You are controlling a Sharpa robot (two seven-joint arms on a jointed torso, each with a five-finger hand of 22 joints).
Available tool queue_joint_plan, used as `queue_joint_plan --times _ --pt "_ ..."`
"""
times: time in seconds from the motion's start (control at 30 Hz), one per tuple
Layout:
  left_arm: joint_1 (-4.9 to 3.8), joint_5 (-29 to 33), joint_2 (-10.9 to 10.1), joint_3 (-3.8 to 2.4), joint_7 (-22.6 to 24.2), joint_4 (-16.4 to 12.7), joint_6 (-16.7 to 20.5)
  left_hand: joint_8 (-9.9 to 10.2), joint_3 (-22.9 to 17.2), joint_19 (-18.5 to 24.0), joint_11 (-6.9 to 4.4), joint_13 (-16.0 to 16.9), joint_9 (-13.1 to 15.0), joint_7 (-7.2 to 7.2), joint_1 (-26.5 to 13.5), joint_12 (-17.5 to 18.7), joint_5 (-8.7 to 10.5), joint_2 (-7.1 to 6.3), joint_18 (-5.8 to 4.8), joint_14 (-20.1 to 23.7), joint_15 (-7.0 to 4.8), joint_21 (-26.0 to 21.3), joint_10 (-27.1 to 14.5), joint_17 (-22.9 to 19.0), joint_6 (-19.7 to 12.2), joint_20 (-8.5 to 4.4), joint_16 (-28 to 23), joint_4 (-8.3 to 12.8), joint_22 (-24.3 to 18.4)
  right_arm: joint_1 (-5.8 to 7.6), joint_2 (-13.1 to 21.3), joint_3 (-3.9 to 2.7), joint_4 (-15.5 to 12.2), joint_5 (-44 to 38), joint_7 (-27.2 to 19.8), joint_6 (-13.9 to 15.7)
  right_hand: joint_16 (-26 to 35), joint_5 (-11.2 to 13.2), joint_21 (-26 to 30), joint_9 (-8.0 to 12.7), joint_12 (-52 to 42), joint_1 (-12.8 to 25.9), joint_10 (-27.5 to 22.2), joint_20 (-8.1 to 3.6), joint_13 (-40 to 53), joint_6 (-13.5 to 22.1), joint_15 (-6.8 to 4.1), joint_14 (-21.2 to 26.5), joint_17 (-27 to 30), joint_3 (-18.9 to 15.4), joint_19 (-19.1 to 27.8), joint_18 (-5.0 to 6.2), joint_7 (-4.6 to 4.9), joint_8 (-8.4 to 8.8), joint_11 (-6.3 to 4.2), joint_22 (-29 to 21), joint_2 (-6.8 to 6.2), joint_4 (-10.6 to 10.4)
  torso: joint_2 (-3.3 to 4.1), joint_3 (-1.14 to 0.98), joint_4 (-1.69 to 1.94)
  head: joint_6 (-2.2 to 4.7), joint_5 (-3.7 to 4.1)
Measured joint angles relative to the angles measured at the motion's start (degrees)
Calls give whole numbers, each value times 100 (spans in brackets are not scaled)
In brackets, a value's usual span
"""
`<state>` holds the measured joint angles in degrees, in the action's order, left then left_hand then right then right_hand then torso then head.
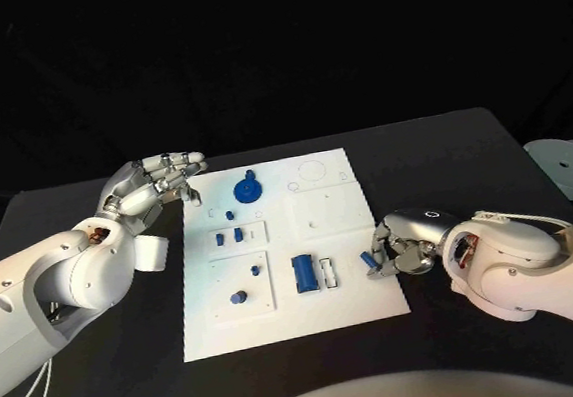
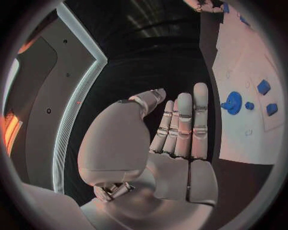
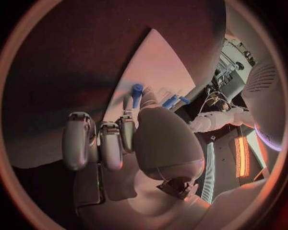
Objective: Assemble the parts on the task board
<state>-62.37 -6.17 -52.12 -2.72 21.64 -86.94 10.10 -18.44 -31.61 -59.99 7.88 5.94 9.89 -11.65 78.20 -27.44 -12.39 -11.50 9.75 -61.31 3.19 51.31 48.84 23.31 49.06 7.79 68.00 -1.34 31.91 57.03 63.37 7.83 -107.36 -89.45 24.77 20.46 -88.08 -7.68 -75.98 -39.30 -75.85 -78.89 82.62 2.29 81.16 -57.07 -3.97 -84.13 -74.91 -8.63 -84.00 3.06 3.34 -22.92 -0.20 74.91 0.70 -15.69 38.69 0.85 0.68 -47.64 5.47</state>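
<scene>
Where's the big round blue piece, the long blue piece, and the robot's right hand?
big round blue piece (image 1: 247, 186), head view, its round top.
long blue piece (image 1: 304, 273), head view, its middle.
right hand (image 1: 402, 246), head view, middle of the hand.

Robot lab: black-draped table (image 1: 83, 204) w/ white task board (image 1: 341, 317).

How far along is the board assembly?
Early to mid. Seated-looking: the blue knob on the task board. In hand: the right hand holds a small blue part at the board's right edge. Left: the blue cylinder lies loose; the left hand holds nothing.
</scene>
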Motion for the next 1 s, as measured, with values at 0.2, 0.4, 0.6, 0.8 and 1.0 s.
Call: queue_joint_plan --times 0.2,0.4,0.6,0.8,1.0 --pt "0 0 -1 0 -2 -8 -2 -21 16 0 0 0 6 20 0 0 0 0 0 0 0 0 0 0 -20 0 0 -16 -8 -20 -108 -25 57 -152 1 -4 0 394 0 1 32 -294 -31 0 136 -41 -26 25 0 408 0 0 -22 112 -38 0 -199 172 -1 -1 0 -18 -2" --pt "0 0 -8 0 -5 -8 -3 -21 16 0 0 5 6 20 0 0 0 0 0 0 0 0 0 0 -20 0 0 -16 -8 -36 -178 -34 53 -277 -12 27 0 -46 0 157 100 -654 -52 -47 112 9 -88 2 0 1016 -2 0 4 251 -80 -1 -559 57 -4 -1 4 -27 -14" --pt "0 0 -12 0 -7 -6 -4 -21 16 0 0 4 6 20 0 -23 0 0 0 0 0 0 0 0 -20 0 0 -16 -8 -56 -204 -22 34 -347 -9 91 0 -210 0 -90 128 -666 12 -46 -570 71 -42 2 1 2628 -2 0 88 97 -29 -1 -800 -754 -7 -1 2 -27 -33" --pt "0 0 -13 0 -13 -6 -5 -21 16 0 22 4 5 20 0 -23 0 0 0 0 0 -23 -21 -2 -20 0 23 -16 -7 -63 -185 -3 -37 -310 46 136 0 -289 0 -269 106 224 61 -45 -621 71 -44 1 1 3662 -1 0 87 -38 -41 -1 -1031 -434 -8 2 -4 -21 -40" --pt "0 -4 -11 0 -17 -6 -6 -21 16 0 21 4 5 20 22 -23 0 22 0 0 0 -23 -21 -5 -20 0 23 -16 -7 -27 -194 13 -120 -152 92 150 0 -297 0 -307 106 541 61 -45 -621 73 -44 2 1 3928 -1 0 90 -60 -41 4 -1043 -202 -9 5 3 -11 -41"
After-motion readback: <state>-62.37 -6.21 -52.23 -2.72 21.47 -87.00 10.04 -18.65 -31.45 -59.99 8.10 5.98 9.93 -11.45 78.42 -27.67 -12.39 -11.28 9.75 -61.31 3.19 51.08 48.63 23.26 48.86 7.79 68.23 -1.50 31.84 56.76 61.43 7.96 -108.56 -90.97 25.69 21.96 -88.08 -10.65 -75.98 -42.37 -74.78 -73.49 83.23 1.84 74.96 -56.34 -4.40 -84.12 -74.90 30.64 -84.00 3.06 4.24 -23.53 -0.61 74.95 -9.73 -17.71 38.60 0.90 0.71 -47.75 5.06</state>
